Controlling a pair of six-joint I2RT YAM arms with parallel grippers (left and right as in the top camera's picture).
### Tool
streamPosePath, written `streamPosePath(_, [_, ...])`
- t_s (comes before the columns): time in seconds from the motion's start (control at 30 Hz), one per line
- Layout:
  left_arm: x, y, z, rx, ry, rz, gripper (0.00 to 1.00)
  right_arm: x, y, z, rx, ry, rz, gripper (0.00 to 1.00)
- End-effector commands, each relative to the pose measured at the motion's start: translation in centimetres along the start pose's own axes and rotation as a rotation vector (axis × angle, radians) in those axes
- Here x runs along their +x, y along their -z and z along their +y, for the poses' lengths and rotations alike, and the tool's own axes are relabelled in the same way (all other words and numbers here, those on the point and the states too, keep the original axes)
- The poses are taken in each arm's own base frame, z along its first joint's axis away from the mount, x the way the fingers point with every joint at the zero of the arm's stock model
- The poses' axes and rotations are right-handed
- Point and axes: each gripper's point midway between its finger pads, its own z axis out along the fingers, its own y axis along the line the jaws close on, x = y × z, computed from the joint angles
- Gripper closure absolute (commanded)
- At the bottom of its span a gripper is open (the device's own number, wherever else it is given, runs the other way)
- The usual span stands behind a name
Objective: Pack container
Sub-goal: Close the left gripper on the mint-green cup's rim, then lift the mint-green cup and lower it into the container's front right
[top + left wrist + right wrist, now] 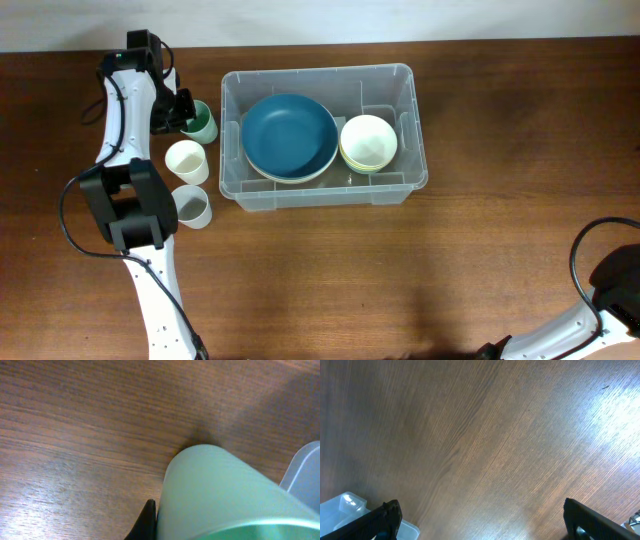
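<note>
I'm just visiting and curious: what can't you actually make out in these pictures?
Of the left end effector, the left wrist view shows one finger only; the green cup hides the rest.
The right end effector lies outside the overhead view, past its lower right corner.
Floor of the container: partly covered by the blue dish and pale bowls, overhead.

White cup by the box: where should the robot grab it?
I'd pinch the white cup by its rim from straight above, one finger inside, one outside. It stands upright, mouth open, and the green cup and grey cup crowd its sides.
</note>
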Motion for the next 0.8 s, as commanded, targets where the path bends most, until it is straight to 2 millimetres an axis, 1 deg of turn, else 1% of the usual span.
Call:
streamPosePath(0.0, [-1.0,1.4,1.0,-0.037,0.006,-0.051,0.99,0.1,0.3,-0.1,0.006,0.009,-0.008,0.01])
streamPosePath(0.13, [-2.0,2.8,2.6,-0.059,0.031,-0.091,0.99,0.1,0.3,-0.1,0.006,0.009,-0.008,0.01])
streamPosePath(0.23, [-3.0,4.7,4.1,-0.069,0.073,-0.138,0.99,0.1,0.3,-0.1,0.006,0.009,-0.008,0.01])
streamPosePath(0.3, [-3.9,7.1,5.3,-0.069,0.095,-0.19,0.99,0.1,0.3,-0.1,0.006,0.009,-0.008,0.01])
streamPosePath(0.37, [-4.6,10.0,6.4,-0.072,0.116,-0.249,0.99,0.1,0.3,-0.1,0.006,0.009,-0.008,0.01])
streamPosePath(0.47, [-5.3,15.6,7.7,-0.073,0.142,-0.359,0.99,0.1,0.3,-0.1,0.006,0.009,-0.008,0.01])
streamPosePath(0.5, [-5.4,17.3,7.8,-0.07,0.146,-0.39,0.99,0.1,0.3,-0.1,0.006,0.009,-0.008,0.01])
streamPosePath(0.57, [-5.0,21.1,7.3,-0.046,0.14,-0.452,0.99,0.1,0.3,-0.1,0.006,0.009,-0.008,0.01])
streamPosePath(0.6, [-4.7,22.7,6.8,-0.027,0.134,-0.475,1.0,0.1,0.3,-0.1,0.006,0.009,-0.008,0.01])
streamPosePath(0.7, [-3.0,26.9,3.6,0.068,0.083,-0.522,0.99,0.1,0.3,-0.1,0.006,0.009,-0.008,0.01])
streamPosePath(0.77, [-1.8,29.0,1.1,0.12,0.007,-0.54,0.99,0.1,0.3,-0.1,0.006,0.009,-0.008,0.01])
